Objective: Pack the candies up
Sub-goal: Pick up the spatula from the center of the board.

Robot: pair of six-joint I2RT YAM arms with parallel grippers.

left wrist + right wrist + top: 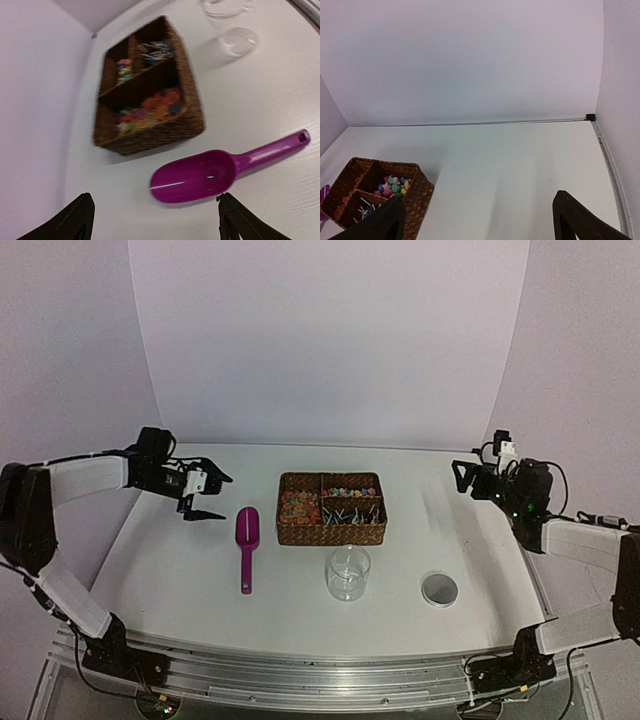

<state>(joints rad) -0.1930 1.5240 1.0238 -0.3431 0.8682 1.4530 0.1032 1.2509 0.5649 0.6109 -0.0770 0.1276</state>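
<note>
Lid (pixel 439 589) and glass jar (pixel 348 573) sit toward the desk's near edge.
Candies (pixel 299 506) lie in the wicker basket (pixel 331 538) mid-desk, with the magenta scoop (pixel 247 536) just to its left. Left gripper (pixel 211 495) and right gripper (pixel 462 478) hover near the side edges, fingers apart.

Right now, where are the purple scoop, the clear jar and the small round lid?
purple scoop (pixel 247 545): top external view, where its bowl meets the handle.
clear jar (pixel 348 575): top external view, on its see-through side wall.
round lid (pixel 439 589): top external view, on its centre.
</note>
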